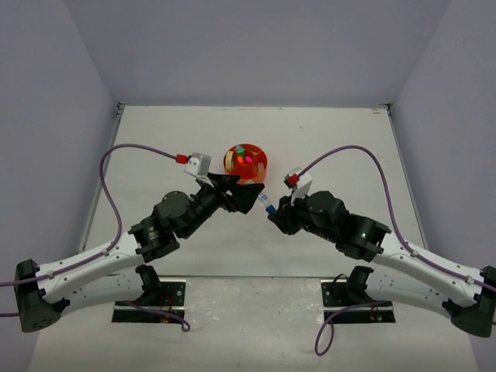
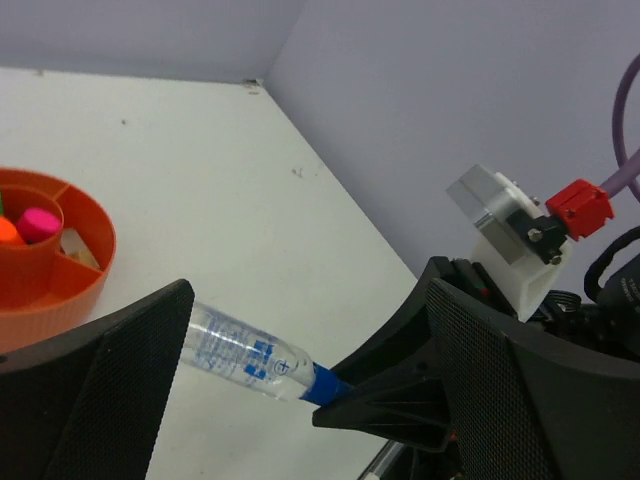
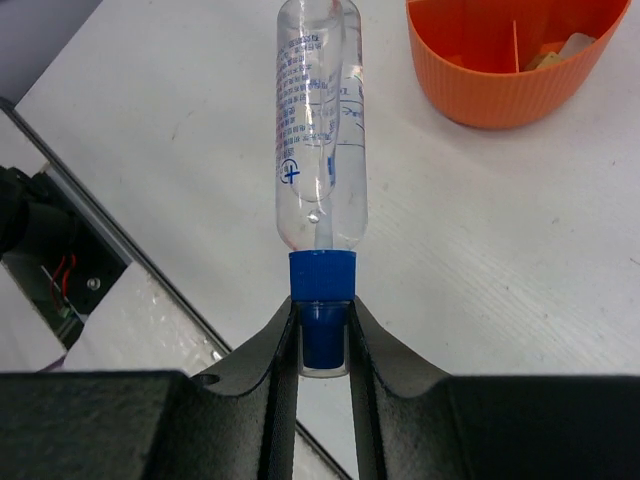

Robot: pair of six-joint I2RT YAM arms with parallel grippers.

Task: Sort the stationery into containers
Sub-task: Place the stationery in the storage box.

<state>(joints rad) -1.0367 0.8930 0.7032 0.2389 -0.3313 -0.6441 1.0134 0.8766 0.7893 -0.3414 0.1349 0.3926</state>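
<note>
My right gripper [image 3: 322, 310] is shut on the blue cap of a clear, blue-printed pen tube [image 3: 320, 130] and holds it above the table, the tube pointing toward my left gripper. In the top view the right gripper [image 1: 270, 209] and left gripper [image 1: 242, 194] meet just in front of the round orange organizer [image 1: 260, 166]. My left gripper [image 2: 310, 285] is open, its jaws wide on either side of the tube [image 2: 235, 350]. The tube's far end is hidden behind the left finger [image 2: 110, 390]. Pink and orange capped highlighters [image 2: 36, 224] stand in the organizer's centre cup.
The organizer's rim [image 2: 95, 270] is left of the tube in the left wrist view and at the upper right in the right wrist view [image 3: 500, 95]. A pale item [image 2: 78, 248] lies in a ring compartment. Grey walls enclose the table. The table's near edge [image 3: 110, 260] is below.
</note>
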